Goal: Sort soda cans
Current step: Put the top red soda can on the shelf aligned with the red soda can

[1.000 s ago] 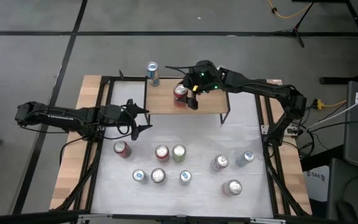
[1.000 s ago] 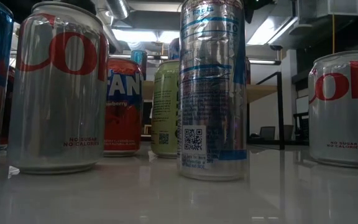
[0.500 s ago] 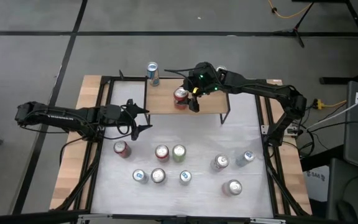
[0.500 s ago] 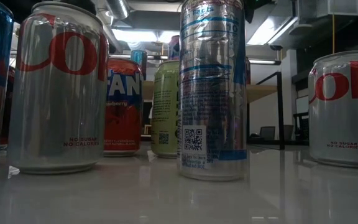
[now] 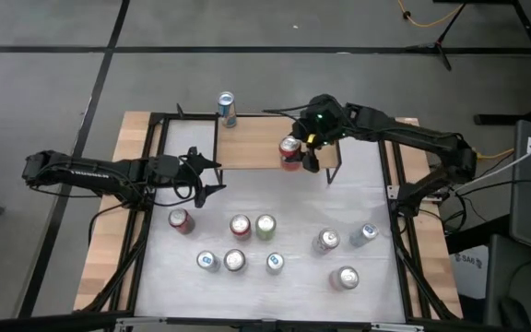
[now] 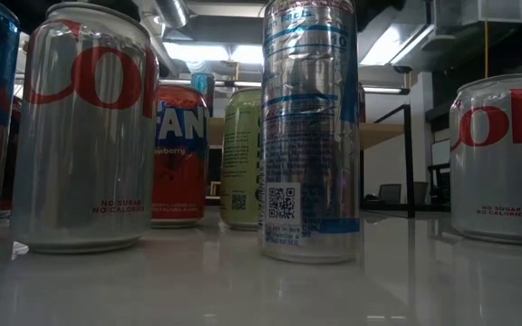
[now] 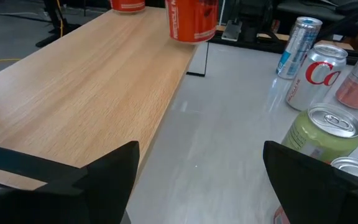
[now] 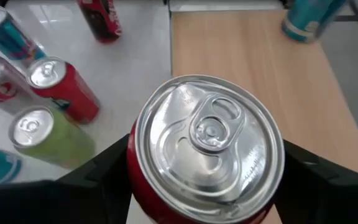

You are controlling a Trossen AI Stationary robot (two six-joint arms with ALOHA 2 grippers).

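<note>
My right gripper (image 5: 300,153) is shut on a red soda can (image 5: 289,148) over the right part of the raised wooden shelf (image 5: 247,152); its silver top fills the right wrist view (image 8: 207,134). A light blue can (image 5: 226,106) stands on the shelf's far left corner. Several cans stand on the white table below, among them two red cans (image 5: 181,219) (image 5: 240,226), a pale green can (image 5: 265,225) and a silver can (image 5: 327,241). My left gripper (image 5: 206,175) waits open and empty left of the shelf (image 7: 197,186). My right gripper pinches the red can's body between its two fingers, one finger (image 8: 98,177) on each side of the wall just below the silver rim (image 8: 138,155). The fingers slant down from the table's right side. The can is upright; whether its base touches the shelf cannot be told.
The shelf's dark metal leg (image 5: 333,171) stands just right of the held can. A black frame runs along the table's sides (image 5: 395,184). In the low view, silver cans (image 6: 84,127) (image 6: 501,158) and a tall slim can (image 6: 309,127) stand near the front edge.
My right gripper has gone toward the table's right edge along the shelf with the red can, which has stayed upright.
</note>
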